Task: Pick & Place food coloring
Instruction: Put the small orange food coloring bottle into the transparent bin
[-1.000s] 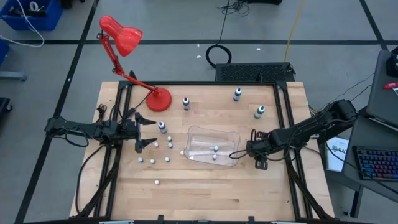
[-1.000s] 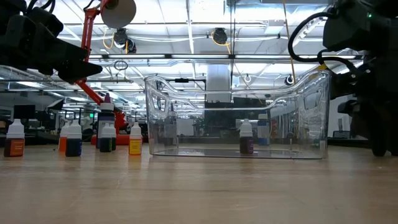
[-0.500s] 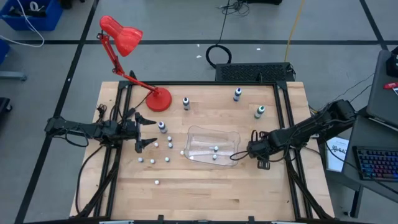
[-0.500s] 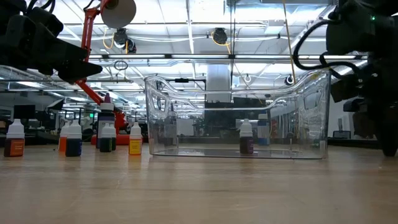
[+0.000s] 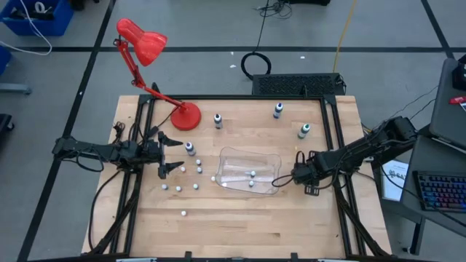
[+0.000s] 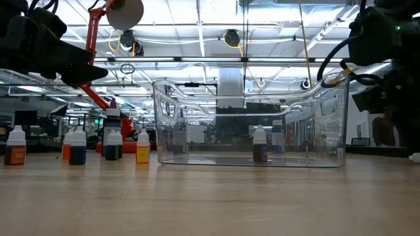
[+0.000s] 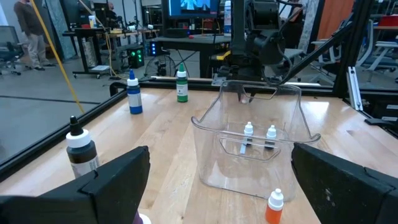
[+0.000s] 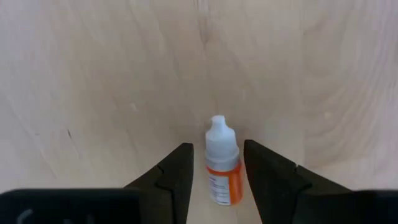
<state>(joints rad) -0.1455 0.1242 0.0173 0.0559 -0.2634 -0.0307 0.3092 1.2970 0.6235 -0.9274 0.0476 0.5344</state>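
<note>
Part open around a small orange food coloring bottle, the right gripper hangs just beside the clear bin. Left gripper waits agape. Clipping the bottle could knock it away

Container: middle of the table, two small bottles inside it.
Loose small bottles: on the table, left of the container.
Lamp: back left of the table.
Taller bottles: behind the container.
</note>
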